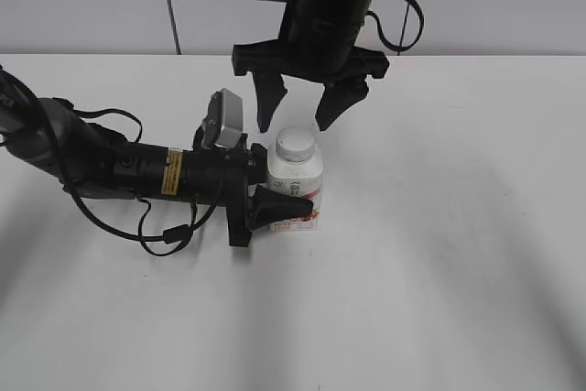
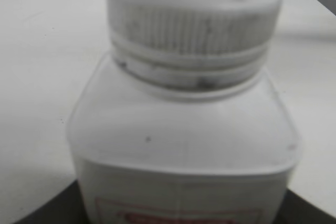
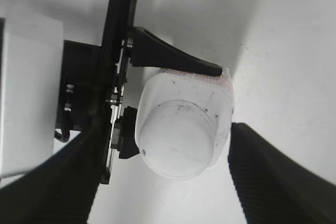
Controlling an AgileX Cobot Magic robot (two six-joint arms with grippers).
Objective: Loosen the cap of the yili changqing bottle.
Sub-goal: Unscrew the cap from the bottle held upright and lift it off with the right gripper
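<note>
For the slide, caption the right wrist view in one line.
Top-down: open right gripper straddles the cap of the yili changqing bottle, which the left gripper clamps from the side.

Left wrist view was pretty soft all over: the yili changqing bottle filled the frame, its label cut off at the bottom edge, text unreadable. The left gripper hid the bottle's lower front in the exterior view. In the right wrist view, the right gripper's fingers ran off the bottom edge.
</note>
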